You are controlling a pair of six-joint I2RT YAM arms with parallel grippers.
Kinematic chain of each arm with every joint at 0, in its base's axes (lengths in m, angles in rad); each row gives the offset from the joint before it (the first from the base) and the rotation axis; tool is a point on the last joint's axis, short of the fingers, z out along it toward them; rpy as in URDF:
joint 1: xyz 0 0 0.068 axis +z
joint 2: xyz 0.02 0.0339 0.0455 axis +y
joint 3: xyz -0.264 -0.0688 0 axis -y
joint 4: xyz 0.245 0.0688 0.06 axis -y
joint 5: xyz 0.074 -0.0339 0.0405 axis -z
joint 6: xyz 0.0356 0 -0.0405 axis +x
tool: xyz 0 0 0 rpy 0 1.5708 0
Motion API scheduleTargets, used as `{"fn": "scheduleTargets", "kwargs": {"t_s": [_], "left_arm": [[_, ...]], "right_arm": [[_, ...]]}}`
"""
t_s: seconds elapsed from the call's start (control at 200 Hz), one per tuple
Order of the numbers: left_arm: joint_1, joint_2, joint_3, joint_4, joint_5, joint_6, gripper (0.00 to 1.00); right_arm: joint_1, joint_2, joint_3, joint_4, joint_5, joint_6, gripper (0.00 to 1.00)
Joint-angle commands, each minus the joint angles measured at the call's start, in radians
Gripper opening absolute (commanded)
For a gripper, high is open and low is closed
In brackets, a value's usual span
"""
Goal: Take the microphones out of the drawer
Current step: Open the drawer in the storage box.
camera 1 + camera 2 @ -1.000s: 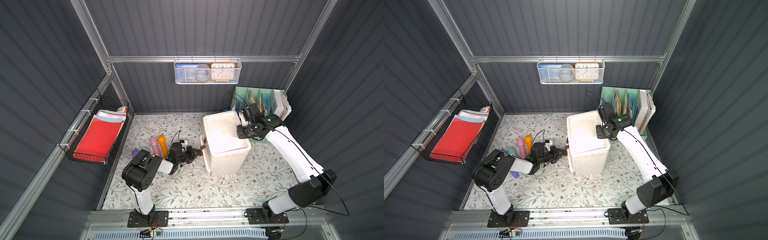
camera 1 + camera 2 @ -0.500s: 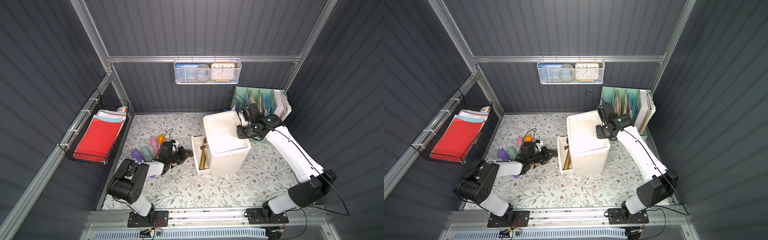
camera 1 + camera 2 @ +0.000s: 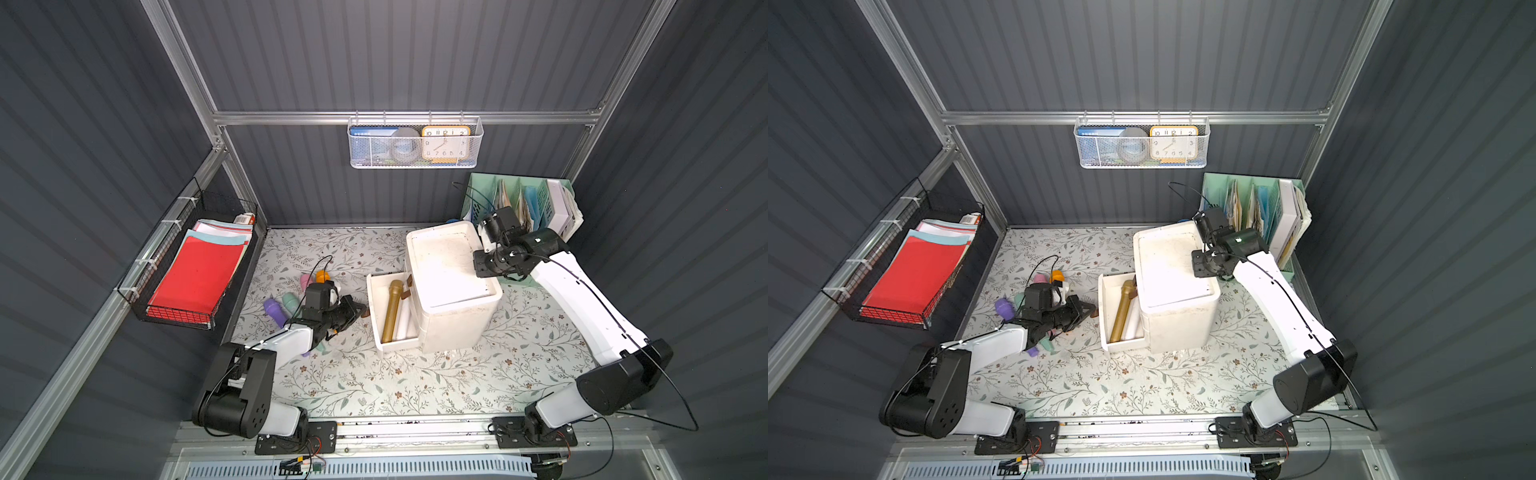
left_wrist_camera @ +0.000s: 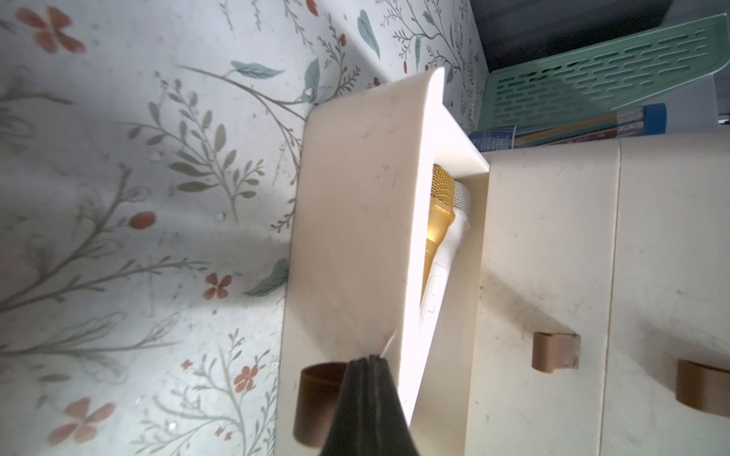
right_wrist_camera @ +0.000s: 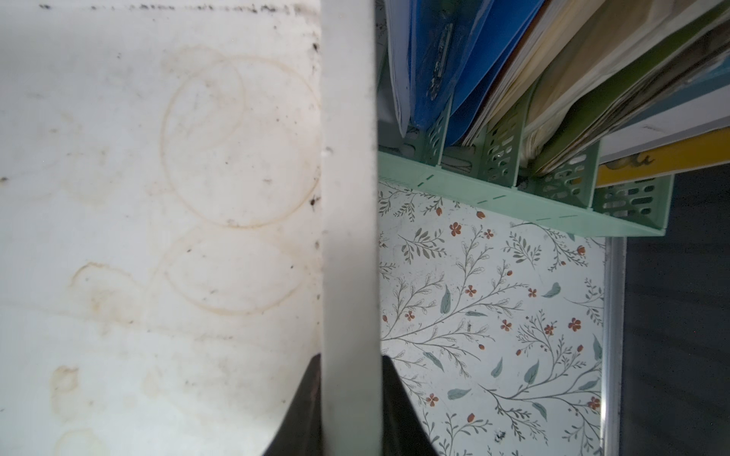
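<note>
The white drawer unit [image 3: 449, 274] [image 3: 1167, 266] stands at the back right, its bottom drawer [image 3: 372, 307] [image 3: 1104, 311] pulled out to the left. A gold microphone [image 3: 392, 309] [image 3: 1123, 309] [image 4: 438, 213] lies lengthwise in it beside a white one [image 4: 450, 244]. My left gripper [image 3: 358, 309] [image 3: 1088, 309] [image 4: 369, 359] is shut at the drawer's brown loop handle [image 4: 316, 398], fingertips pressed together on its strap. My right gripper [image 3: 478, 266] [image 3: 1196, 266] [image 5: 349, 357] is shut on the unit's raised top rim, one finger on each side.
Several coloured cylinders [image 3: 274, 311] lie under my left arm. A green file rack [image 3: 528, 203] stands behind the unit. A wire basket of red paper [image 3: 195, 270] hangs on the left wall, a mesh basket with a clock [image 3: 415, 143] on the back wall. Upper drawers show brown handles [image 4: 555, 357].
My left gripper has drawn back to the left with the handle, and the bottom drawer has slid out from closed, baring the microphones. The right arm has not moved.
</note>
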Motion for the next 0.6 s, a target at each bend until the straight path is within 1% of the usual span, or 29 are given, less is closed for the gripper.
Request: {"fn": "scheduleTargets", "kwargs": {"t_s": [0.0,0.11,0.145,0.165,0.17,0.175,0.215,0.265,0.305,0.325,0.405,0.595], "left_arm": [[0.012,-0.046,0.015,-0.062,-0.041,0.051,0.0],[0.014,-0.057,0.024,-0.083,-0.058,0.064,0.0],[0.014,-0.053,0.034,-0.095,-0.054,0.076,0.1],[0.014,-0.05,0.043,-0.106,-0.055,0.085,0.17],[0.014,-0.049,0.045,-0.11,-0.055,0.085,0.21],[0.014,-0.048,0.047,-0.113,-0.055,0.087,0.21],[0.014,-0.045,0.064,-0.138,-0.055,0.11,0.3],[0.014,-0.046,0.084,-0.168,-0.057,0.138,0.37],[0.014,-0.051,0.099,-0.193,-0.058,0.16,0.39],[0.014,-0.055,0.108,-0.205,-0.089,0.17,0.4],[0.013,-0.071,0.147,-0.259,-0.11,0.218,0.43],[0.001,-0.084,0.268,-0.388,-0.149,0.324,0.46]], "right_arm": [[0.005,0.127,-0.105,-0.111,-0.003,0.008,0.0],[0.004,0.128,-0.104,-0.112,-0.006,0.009,0.0],[0.004,0.128,-0.104,-0.113,-0.007,0.009,0.0],[0.004,0.128,-0.102,-0.11,-0.006,0.009,0.0],[0.004,0.128,-0.102,-0.11,-0.007,0.009,0.0],[0.005,0.128,-0.102,-0.11,-0.007,0.009,0.0],[0.005,0.129,-0.101,-0.112,-0.007,0.008,0.0],[0.005,0.13,-0.099,-0.112,-0.009,0.008,0.0],[0.005,0.129,-0.099,-0.111,-0.008,0.007,0.0],[0.005,0.13,-0.099,-0.111,-0.009,0.008,0.0],[0.004,0.13,-0.101,-0.111,-0.009,0.009,0.0],[0.004,0.135,-0.099,-0.106,-0.022,0.009,0.0]]}}
